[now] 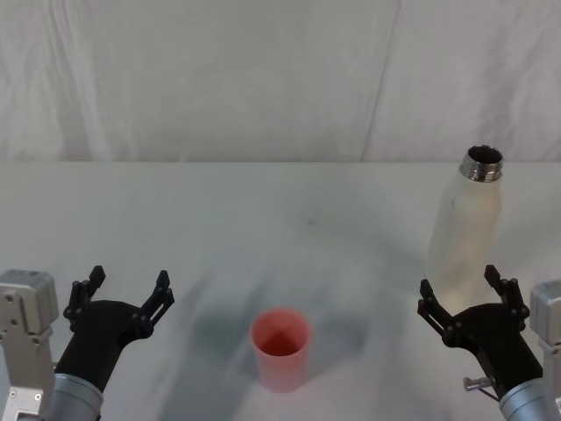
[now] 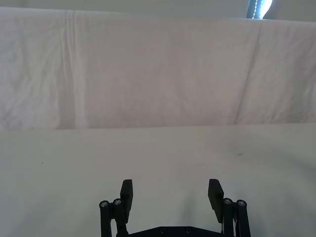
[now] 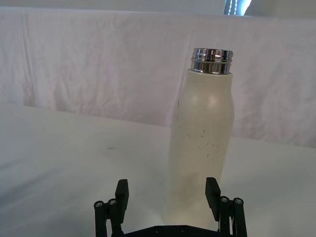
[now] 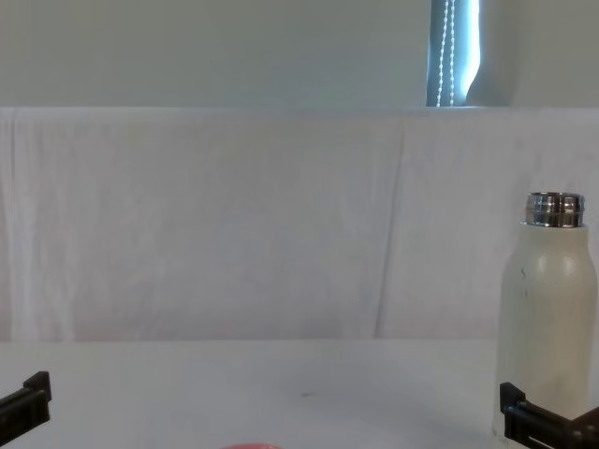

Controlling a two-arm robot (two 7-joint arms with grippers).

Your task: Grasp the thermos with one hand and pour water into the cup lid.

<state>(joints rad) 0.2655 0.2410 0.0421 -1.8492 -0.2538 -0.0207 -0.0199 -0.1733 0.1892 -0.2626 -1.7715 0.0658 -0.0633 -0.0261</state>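
The thermos is a tall cream-white bottle with a shiny steel neck, standing upright and uncapped at the right of the table; it also rises in the right wrist view and the chest view. My right gripper is open just in front of its base, apart from it, as the right wrist view shows. The pink cup lid stands mouth-up at the front centre; its rim peeks up in the chest view. My left gripper rests open at the front left, holding nothing.
A white cloth backdrop closes off the far edge of the table. Bare tabletop lies between the cup lid and the thermos and across the whole left half.
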